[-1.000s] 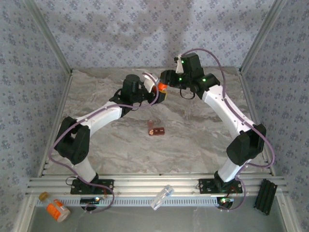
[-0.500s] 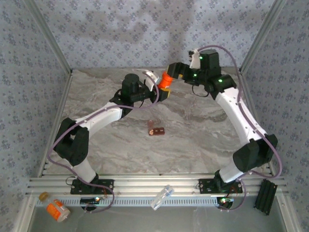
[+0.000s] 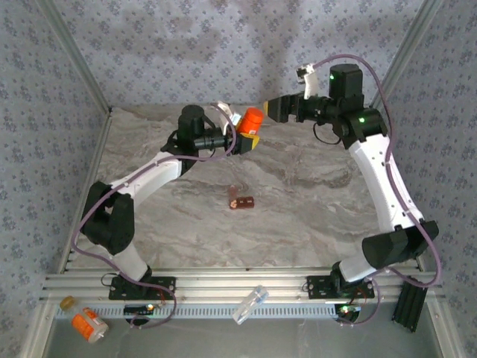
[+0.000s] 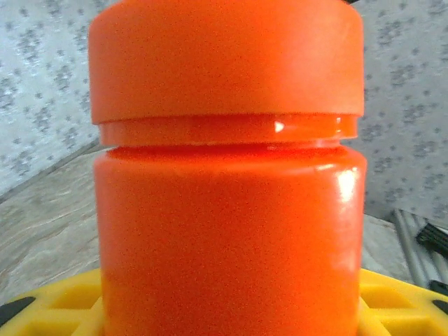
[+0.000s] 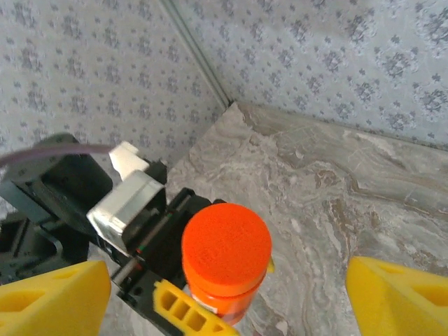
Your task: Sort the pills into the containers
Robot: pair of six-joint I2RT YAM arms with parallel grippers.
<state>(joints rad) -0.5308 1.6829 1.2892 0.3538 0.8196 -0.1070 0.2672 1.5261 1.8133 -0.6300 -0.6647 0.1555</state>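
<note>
**Capped bottle held up to open right fingers, box waiting below**

At the far end of the surface (image 3: 313,194), the left fingers (image 4: 402,308) are clamped on the lower body of an orange bottle (image 3: 252,121) and hold it in the air. Its cap (image 5: 226,243) is on and stands clear above the grip. The right fingers (image 5: 52,294) are spread wide and carry nothing. They sit just off the cap end without touching it.

The right wrist view looks almost straight down on the round top of the cap, which lies between the two yellow tips and a little ahead of them. So the bottle's long axis runs roughly toward the right fingers, cap first. That line-up looks like the thing the next move depends on. A straight advance along the axis would put the cap between the tips, ready to be gripped and twisted off while the left arm holds the body fast. The right arm is the nearer free one for that job.

The box (image 3: 241,201), small and dark red-brown, lies flat on the surface between the two arms. It is well apart from both sets of fingers, on the side toward the arm bases. No pills can be made out in it at this size. With the cap on, sorting looks not yet begun.
</note>
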